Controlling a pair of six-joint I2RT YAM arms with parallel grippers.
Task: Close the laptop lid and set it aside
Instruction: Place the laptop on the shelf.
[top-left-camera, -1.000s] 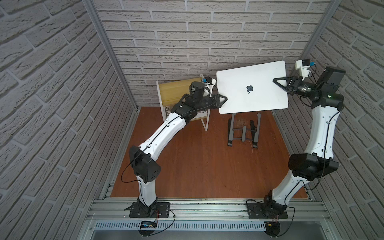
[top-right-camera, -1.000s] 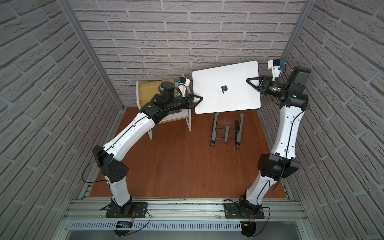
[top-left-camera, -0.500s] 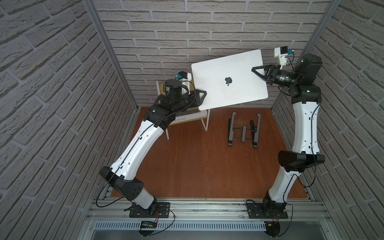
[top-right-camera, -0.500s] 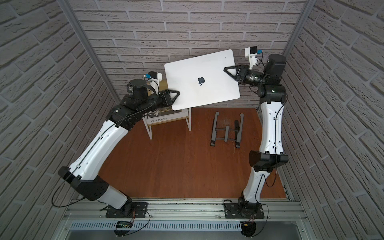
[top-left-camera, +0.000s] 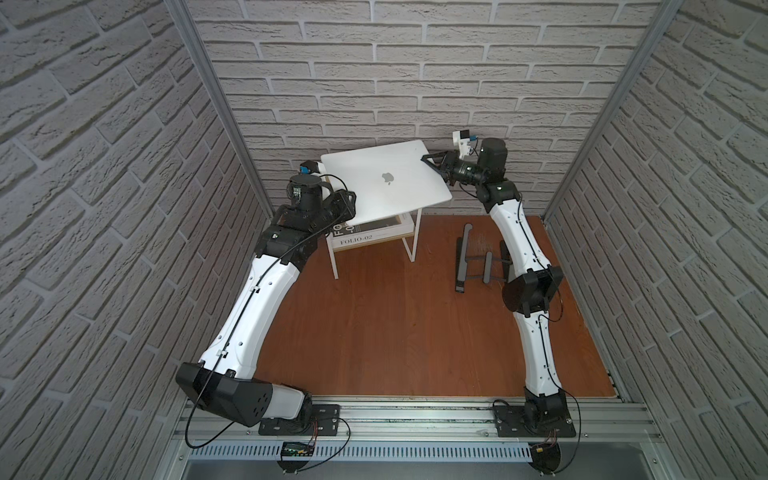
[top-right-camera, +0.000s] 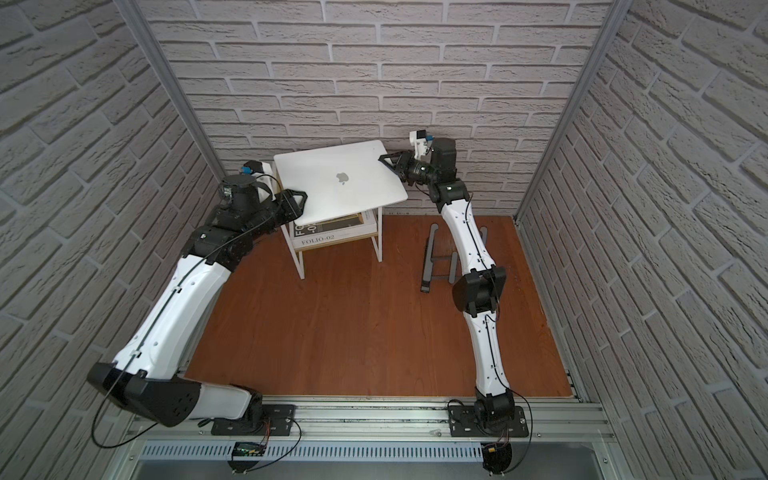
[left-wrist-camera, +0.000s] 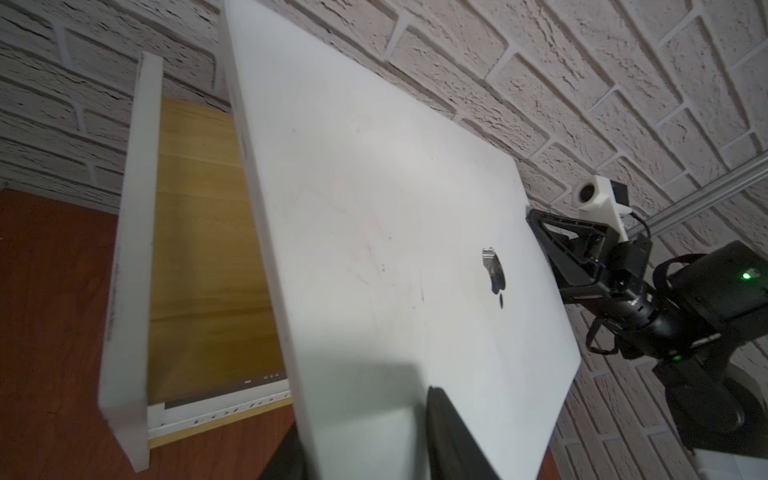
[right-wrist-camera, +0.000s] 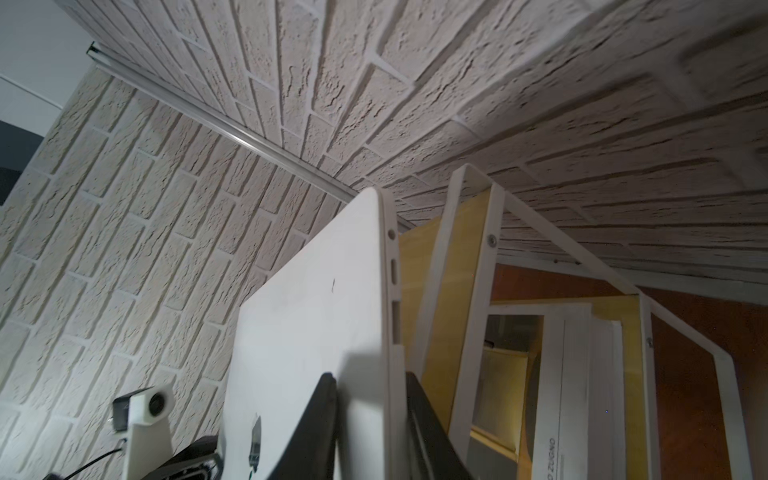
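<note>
The laptop (top-left-camera: 386, 195), lid (left-wrist-camera: 374, 208) shut, has swung across to just above the white side table (top-left-camera: 333, 262) — left pincer (top-left-camera: 351, 204) and right pincer (top-left-camera: 427, 160) clamping opposite edges — ready for lowering.

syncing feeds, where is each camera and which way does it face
Top views: above the base rail, looking down toward the back wall; left arm, right arm, left tool, right tool on the laptop.
Left wrist: on the left arm, looking across the laptop at the right tool; own tool shows.
Right wrist: on the right arm, looking along the laptop to the shelf; own tool shows.
Shared: both wrist views show the logo.
</note>
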